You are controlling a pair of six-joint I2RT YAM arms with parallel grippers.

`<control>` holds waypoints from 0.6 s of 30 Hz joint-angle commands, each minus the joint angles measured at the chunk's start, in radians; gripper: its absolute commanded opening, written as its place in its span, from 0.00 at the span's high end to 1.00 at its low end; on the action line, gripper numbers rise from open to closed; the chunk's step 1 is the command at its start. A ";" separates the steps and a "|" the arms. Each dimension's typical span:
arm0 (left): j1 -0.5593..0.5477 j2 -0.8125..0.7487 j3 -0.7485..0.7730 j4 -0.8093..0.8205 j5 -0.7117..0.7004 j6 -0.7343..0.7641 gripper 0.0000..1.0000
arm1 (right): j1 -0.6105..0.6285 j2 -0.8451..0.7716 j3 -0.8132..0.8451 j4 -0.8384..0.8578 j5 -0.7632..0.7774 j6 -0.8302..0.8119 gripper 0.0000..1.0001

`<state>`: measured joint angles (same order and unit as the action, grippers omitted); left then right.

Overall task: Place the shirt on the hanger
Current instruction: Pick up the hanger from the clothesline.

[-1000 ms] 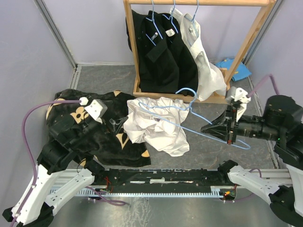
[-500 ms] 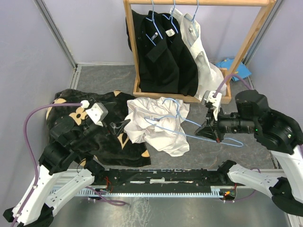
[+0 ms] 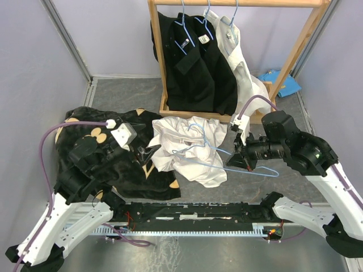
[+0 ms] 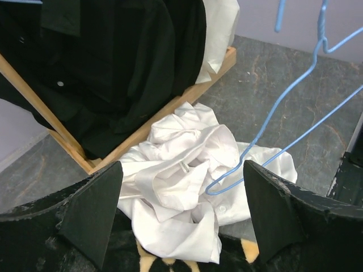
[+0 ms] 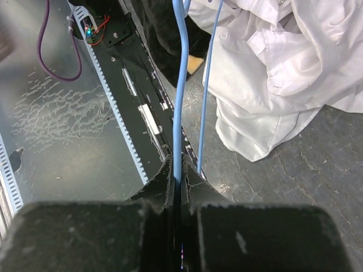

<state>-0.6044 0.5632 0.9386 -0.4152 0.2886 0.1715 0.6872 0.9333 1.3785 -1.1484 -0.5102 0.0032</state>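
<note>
Thin wire hanger [image 5: 179, 85] hovering over crumpled white shirt [image 3: 187, 153].
Right gripper [image 5: 180, 175], reaching left, is pinching the wire; left gripper [image 4: 182, 215] is hovering spread.

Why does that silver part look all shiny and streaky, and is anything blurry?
Right wrist view: the metal table edge catches the light in pale streaks, and the right claw, pinching the hanger close to the lens, looks soft. Left wrist view: the white shirt is sharp, seen through the open left claw. Top view: evenly lit.
</note>
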 commanded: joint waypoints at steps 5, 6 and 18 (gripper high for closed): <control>-0.005 0.029 -0.056 0.092 0.079 0.008 0.09 | 0.006 -0.054 -0.102 0.252 -0.044 0.089 1.00; -0.005 0.031 -0.066 0.104 0.081 0.004 0.10 | 0.005 -0.050 -0.107 0.254 -0.058 0.089 1.00; -0.005 0.008 -0.189 0.272 0.227 0.057 0.12 | 0.005 -0.030 -0.139 0.257 -0.155 0.131 1.00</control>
<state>-0.6044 0.5812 0.7631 -0.2642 0.4114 0.1738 0.6872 0.9092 1.2434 -0.9531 -0.5919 0.1158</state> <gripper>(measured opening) 0.884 0.027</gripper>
